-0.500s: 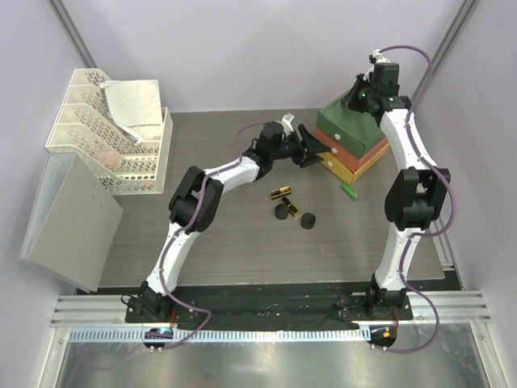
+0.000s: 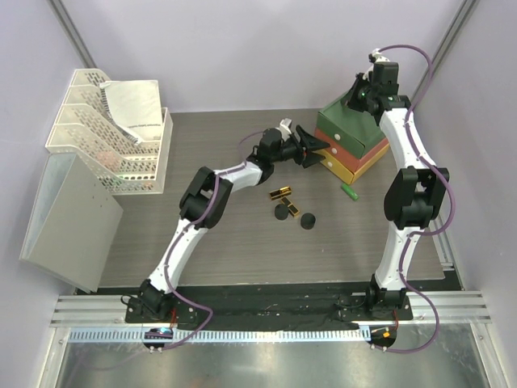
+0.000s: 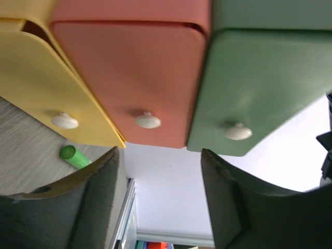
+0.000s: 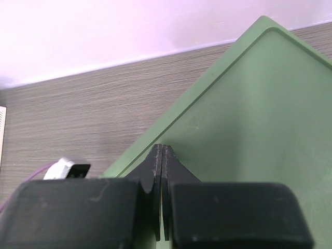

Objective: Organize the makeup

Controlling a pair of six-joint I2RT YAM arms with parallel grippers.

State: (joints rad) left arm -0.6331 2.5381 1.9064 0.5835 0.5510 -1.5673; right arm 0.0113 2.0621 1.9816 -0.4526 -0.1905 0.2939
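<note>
Fingers of the left pincer (image 2: pixel 312 150) are spread wide and hold nothing. They point at the drawer fronts of a stacked drawer box (image 2: pixel 359 137) at the far right of the worktop (image 2: pixel 234 242). From the left wrist, the white knob of the orange drawer (image 3: pixel 148 121) lines up with the gap between the fingers and touches neither. The yellow drawer (image 3: pixel 46 78) is on one side of it and the green drawer (image 3: pixel 254 88) on the other, each with its own white knob.

The right pincer (image 4: pixel 162 155) is pressed together with nothing between its fingers, poised over the box's green top; whether it touches is unclear.

The makeup lies loose on the worktop. A green tube (image 2: pixel 350 192) lies just in front of the box, by the yellow drawer. Nearer the arms, two black-gold sticks (image 2: pixel 280 193) and two black round compacts (image 2: pixel 308 221) form a close cluster, apart from both pincers.

A white mesh tray rack (image 2: pixel 105 129) stands at the far left.
</note>
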